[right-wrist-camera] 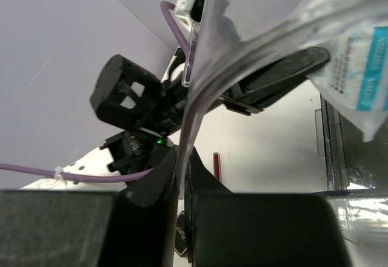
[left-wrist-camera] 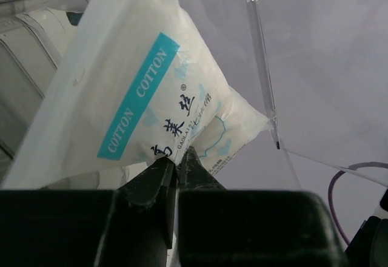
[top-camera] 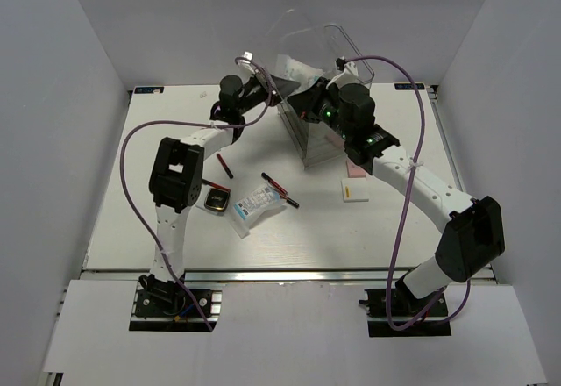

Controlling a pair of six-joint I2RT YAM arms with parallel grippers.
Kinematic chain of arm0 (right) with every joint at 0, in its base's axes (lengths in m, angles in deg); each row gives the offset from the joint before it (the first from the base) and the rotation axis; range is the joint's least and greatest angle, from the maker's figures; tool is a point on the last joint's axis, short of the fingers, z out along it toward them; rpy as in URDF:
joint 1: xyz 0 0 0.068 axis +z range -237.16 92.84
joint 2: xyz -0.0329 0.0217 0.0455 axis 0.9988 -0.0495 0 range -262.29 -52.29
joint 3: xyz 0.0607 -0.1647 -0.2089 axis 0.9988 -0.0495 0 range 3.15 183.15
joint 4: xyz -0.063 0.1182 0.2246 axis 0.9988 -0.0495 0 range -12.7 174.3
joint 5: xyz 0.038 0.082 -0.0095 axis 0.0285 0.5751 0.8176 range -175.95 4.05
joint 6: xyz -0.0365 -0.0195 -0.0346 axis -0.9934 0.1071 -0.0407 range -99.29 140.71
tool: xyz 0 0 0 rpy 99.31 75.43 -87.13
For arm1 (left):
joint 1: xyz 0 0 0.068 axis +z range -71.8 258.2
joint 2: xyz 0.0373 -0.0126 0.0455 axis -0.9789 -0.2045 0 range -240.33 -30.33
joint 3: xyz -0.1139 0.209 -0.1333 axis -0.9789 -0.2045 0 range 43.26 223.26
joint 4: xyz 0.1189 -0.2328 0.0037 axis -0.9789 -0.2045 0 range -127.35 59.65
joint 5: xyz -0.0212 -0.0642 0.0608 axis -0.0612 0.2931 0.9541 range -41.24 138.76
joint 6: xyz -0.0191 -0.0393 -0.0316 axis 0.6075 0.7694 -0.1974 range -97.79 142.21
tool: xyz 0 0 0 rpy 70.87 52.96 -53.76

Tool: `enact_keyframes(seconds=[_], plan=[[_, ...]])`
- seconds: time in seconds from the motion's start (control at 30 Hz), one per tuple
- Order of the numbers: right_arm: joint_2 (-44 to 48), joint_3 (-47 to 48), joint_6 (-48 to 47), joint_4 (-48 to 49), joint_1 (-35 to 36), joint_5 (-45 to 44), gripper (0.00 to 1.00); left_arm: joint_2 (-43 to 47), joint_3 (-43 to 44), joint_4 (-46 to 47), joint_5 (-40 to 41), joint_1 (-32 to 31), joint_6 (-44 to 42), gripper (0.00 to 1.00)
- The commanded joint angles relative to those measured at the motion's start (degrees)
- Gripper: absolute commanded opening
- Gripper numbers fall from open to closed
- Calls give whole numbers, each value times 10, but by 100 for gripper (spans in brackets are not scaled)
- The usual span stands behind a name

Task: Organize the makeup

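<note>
- cotton packet (left-wrist-camera: 139,91) – white bag with a teal "COTTON" stripe, held off the table. Its lower edge is pinched in the left gripper (left-wrist-camera: 177,167), and the bag fans out from the fingertips toward 11 o'clock in the left wrist view.
- left gripper: jaws closed tight on that lower edge, no gap visible between them.
- packet sits up by the clear lid (right-wrist-camera: 200,91). In the left wrist view a clear plastic edge runs just at 3 o'clock of it; whether they touch, cannot tell.
- right gripper (right-wrist-camera: 183,170): jaws closed on the curved clear lid, with the plastic running down between the fingers. In the right wrist view the cotton packet shows at 2 o'clock of its tips, apart from them.
- clear drawer case (top-camera: 308,136) stands at 12 o'clock on the table (top-camera: 298,241); both grippers meet above it, left one at its 10 o'clock side.
- rest of the makeup lies flat on the table, untouched:
  - white blue-printed packet (top-camera: 259,203) at 7 o'clock of the case, well apart from both grippers
  - black compact (top-camera: 216,200) just at 9 o'clock of that packet, beside the left arm's link
  - black-and-red pencil (top-camera: 280,190) at the packet's 1 o'clock corner, touching or nearly so
  - red pencil (top-camera: 225,168) at 12 o'clock of the compact
  - pink square (top-camera: 356,169) at 4 o'clock of the case, partly under the right arm
  - white flat box (top-camera: 353,193) just at 6 o'clock of the pink square
</note>
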Motion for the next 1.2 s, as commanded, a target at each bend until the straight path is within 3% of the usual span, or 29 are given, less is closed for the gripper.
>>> enact_keyframes(seconds=[0.0,0.03,0.07,0.17,0.33,0.47,0.6,0.73,0.83,0.9,0.93,0.97,1.07,1.1,1.17], plan=[[41,43,-28,102,-2,-15,0,-28,44,-36,-41,-18,-14,16],[41,44,-29,102,-4,-15,0,-30,51,-45,-41,-20,-17,23],[41,44,-29,102,-3,-15,0,-33,54,-56,-41,-22,-27,37],[40,44,-30,103,-3,-16,0,-30,54,-90,-41,-26,-43,51],[38,44,-31,105,-4,-17,0,8,40,-137,-27,-26,-77,55],[40,41,-34,107,-5,-17,0,72,12,-262,28,-25,-149,55],[42,37,-33,108,-6,-16,0,162,-82,-327,109,-18,-179,50],[43,32,-32,109,-8,-16,0,259,-184,-342,169,-4,-189,30],[45,27,-35,109,-10,-15,0,322,-236,-372,163,7,-243,28],[45,24,-35,111,-11,-14,0,347,-254,-423,114,12,-334,28],[45,23,-35,112,-12,-14,0,350,-260,-453,97,12,-372,31],[45,22,-35,112,-12,-13,0,350,-263,-520,56,12,-458,42],[45,19,-34,112,-12,-14,1,346,-277,-633,50,11,-582,55],[45,18,-34,114,-13,-14,1,345,-282,-649,50,10,-606,63],[45,14,-34,113,-13,-15,1,340,-285,-689,49,9,-667,68]])
